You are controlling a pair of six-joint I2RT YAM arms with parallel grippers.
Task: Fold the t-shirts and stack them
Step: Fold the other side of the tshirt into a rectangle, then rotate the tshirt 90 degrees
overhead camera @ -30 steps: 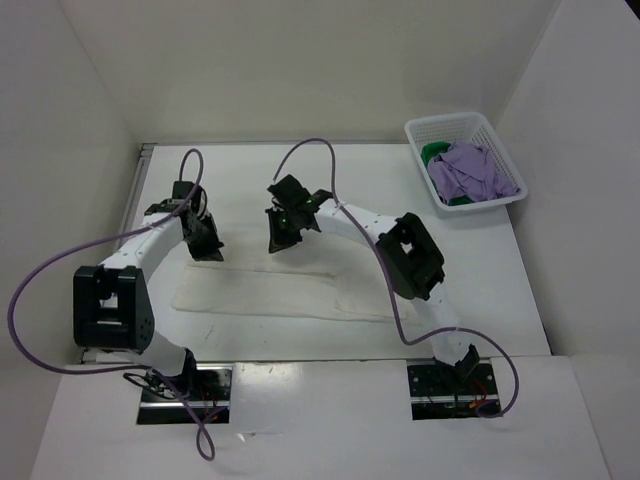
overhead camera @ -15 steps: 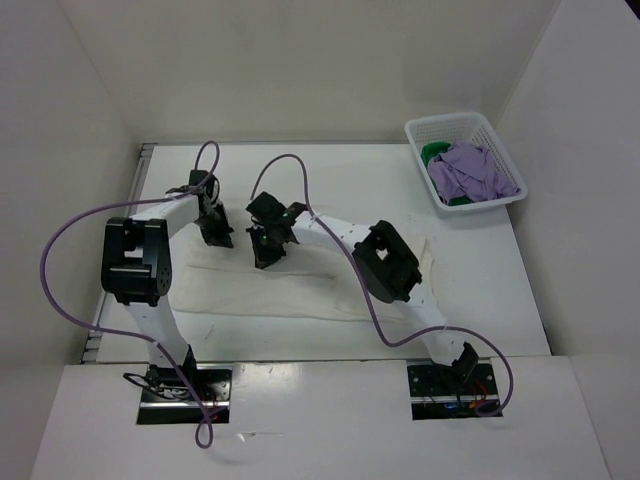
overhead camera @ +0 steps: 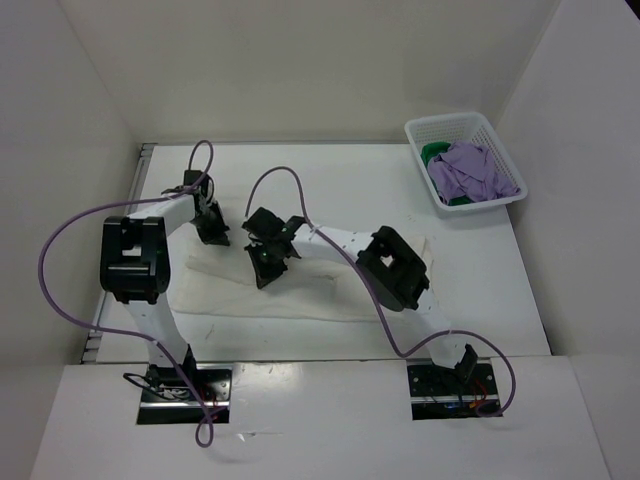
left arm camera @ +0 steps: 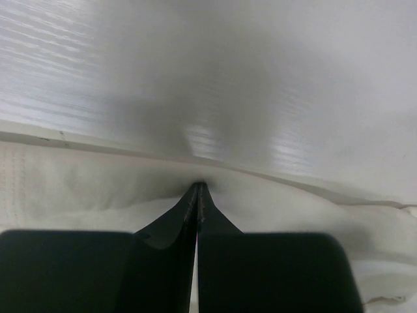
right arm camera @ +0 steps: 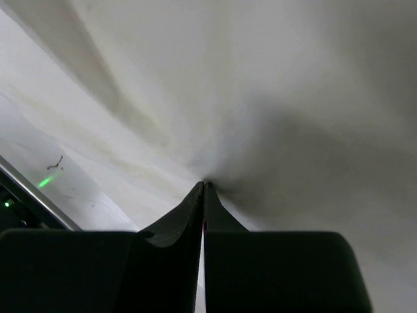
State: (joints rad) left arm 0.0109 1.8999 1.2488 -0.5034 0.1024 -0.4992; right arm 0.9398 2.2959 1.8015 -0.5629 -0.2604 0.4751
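Observation:
The white t-shirt (overhead camera: 320,290) lies spread across the middle of the table. My left gripper (overhead camera: 212,232) is shut on its far left edge; in the left wrist view the closed tips (left arm camera: 199,185) pinch the cloth hem (left arm camera: 78,186) against the table. My right gripper (overhead camera: 264,270) is shut on a fold of the same shirt to the right of the left one; the cloth (right arm camera: 273,98) puckers at its tips (right arm camera: 204,183). The lavender t-shirt (overhead camera: 472,170) and the green t-shirt (overhead camera: 433,152) lie bunched in the basket.
The white lattice basket (overhead camera: 447,127) stands at the far right corner of the table. White walls close in the table on the left, back and right. Purple cables loop over both arms (overhead camera: 60,250).
The right gripper has moved left and toward the near edge, drawing the white cloth with it. The left gripper shifted slightly away and came down toward the table. The shirt now reaches farther back.

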